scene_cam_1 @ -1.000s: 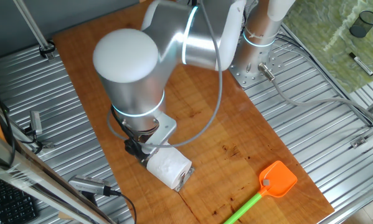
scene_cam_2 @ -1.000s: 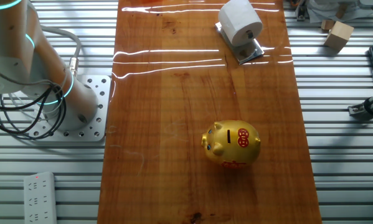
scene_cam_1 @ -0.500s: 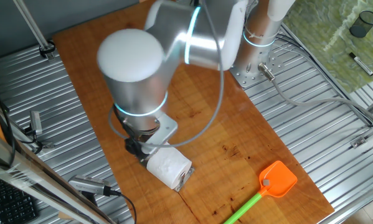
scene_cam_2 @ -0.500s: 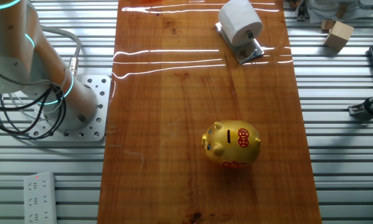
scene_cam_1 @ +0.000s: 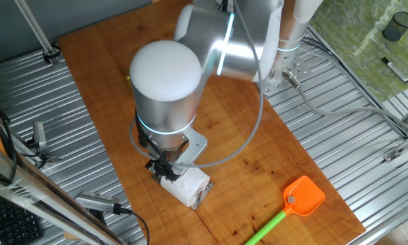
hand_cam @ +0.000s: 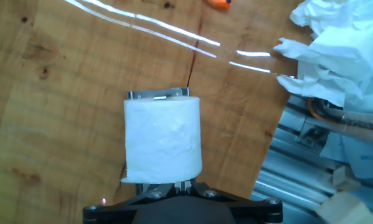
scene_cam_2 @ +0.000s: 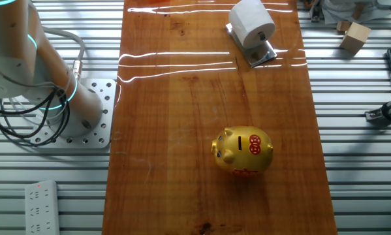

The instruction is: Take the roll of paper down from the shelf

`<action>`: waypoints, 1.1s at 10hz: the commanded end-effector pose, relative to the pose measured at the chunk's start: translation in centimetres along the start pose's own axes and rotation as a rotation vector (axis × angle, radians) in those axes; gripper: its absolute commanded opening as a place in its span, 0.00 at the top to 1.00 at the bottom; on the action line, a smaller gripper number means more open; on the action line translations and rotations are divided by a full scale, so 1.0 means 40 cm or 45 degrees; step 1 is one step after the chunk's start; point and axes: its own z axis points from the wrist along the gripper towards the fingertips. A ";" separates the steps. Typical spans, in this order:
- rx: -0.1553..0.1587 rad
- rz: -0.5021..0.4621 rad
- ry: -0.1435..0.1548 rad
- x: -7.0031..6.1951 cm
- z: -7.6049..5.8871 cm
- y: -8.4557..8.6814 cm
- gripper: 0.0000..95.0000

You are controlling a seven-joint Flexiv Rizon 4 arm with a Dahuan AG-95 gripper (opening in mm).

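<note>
The roll of paper (scene_cam_1: 188,186) lies on its side on the shelf (scene_cam_1: 203,198), a small grey metal stand near the wooden board's front edge. The other fixed view shows the roll (scene_cam_2: 252,25) and the shelf (scene_cam_2: 261,54) at the top. In the hand view the roll (hand_cam: 163,140) fills the middle, with the shelf's far rim (hand_cam: 159,95) showing behind it. My gripper (hand_cam: 182,185) sits just at the roll's near side, with its thin fingertips close together and nothing between them. In one fixed view the gripper (scene_cam_1: 165,169) hangs right beside the roll's left end.
A golden piggy bank (scene_cam_2: 242,151) stands mid-board. An orange toy shovel (scene_cam_1: 303,197) lies at the board's right corner. Crumpled white cloth (hand_cam: 336,45) and a wooden block (scene_cam_2: 355,36) lie past the board's edge (hand_cam: 267,155), over metal slats.
The arm has swung to the right and its hand has stayed by the roll's left end. The roll, shelf and piggy bank have not moved.
</note>
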 end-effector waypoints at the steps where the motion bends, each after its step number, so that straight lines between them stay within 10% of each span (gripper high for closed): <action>1: 0.008 -0.103 -0.240 0.001 0.000 0.006 1.00; 11: -0.014 -0.080 -0.217 -0.001 -0.005 0.005 1.00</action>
